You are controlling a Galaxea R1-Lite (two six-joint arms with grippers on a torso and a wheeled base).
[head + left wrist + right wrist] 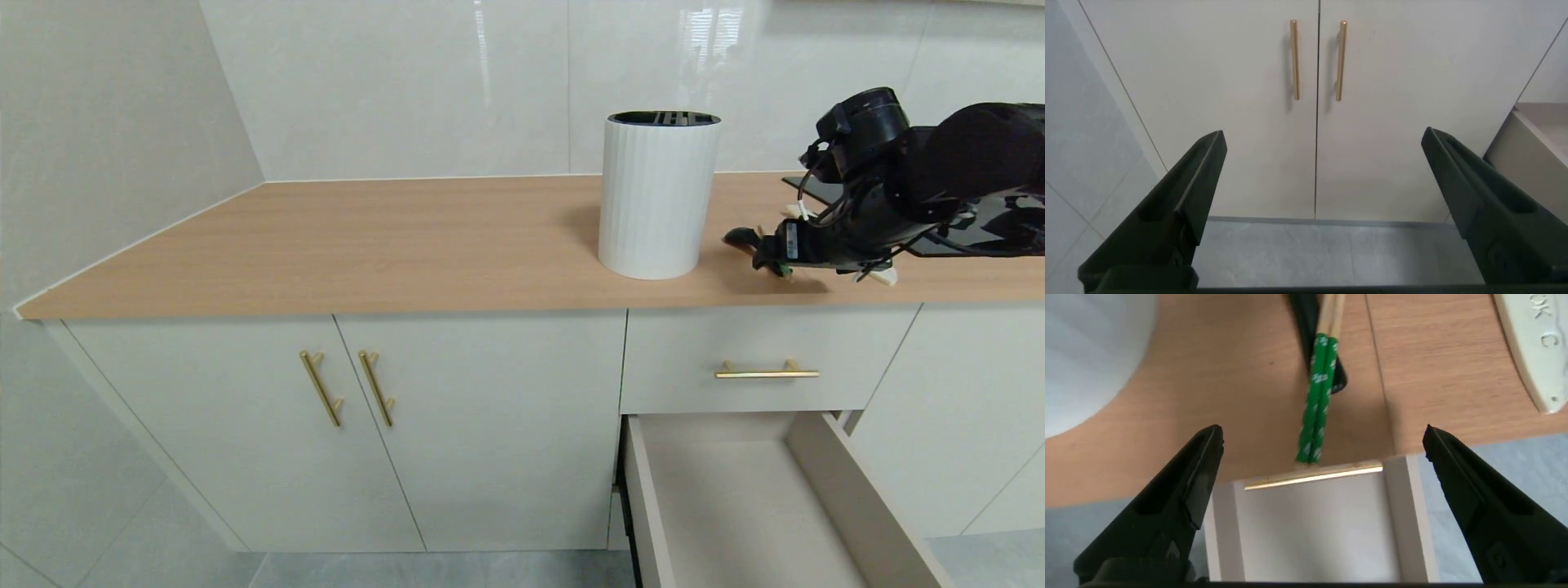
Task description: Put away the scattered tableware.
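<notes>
Right wrist view: hangs the right gripper [1320, 441], fingers [1184, 498] wide apart and empty, just above the green-tipped chopsticks [1319, 400] at the surface's [408, 237] front edge. Holds the left gripper [1323, 143] equally wide, empty. Looks barely begun, with no piece gripped or stowed.

**Clearance: left of counter free, right side crowded**

Countertop [367, 245]: bare wood from the left edge to centre, a wide passage. White ribbed holder [658, 196] stands tall right of centre and blocks sideways travel. Only a narrow gap separates it from the chopsticks [782, 268] and right gripper [763, 249]. Black glossy panel [1000, 233] lies behind them. Lower right: open drawer [647, 490], reachable from above; closed drawer [767, 359] sits over its rear.
</notes>
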